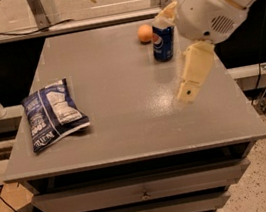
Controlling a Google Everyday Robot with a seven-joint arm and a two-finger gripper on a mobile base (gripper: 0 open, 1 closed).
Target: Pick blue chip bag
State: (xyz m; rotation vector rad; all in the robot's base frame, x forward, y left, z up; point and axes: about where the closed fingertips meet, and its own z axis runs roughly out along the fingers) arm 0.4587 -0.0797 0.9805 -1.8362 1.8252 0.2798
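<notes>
While the blue chip bag (53, 113) lies flat near the left edge of the table (131, 123), toward the front-left corner and with its white panel facing up, the gripper (187, 91) hangs above the right half of the tabletop, near the right edge and well apart from the bag. Whether the gripper is open or closed cannot be told from this view; no object is seen in it. A soda can (164, 42) stands upright near the back-right corner, with an orange (145, 33) just beside it toward the back edge; both sit behind the gripper and away from the bag. The step in hand is judged to be the approach, with the grasp not yet begun. The next move calls for travel across the tabletop toward the front-left corner, then a descent over the bag. Because the bag is flat and crinkly and rests close to the left edge, a careless push could slide it off instead of securing it.
</notes>
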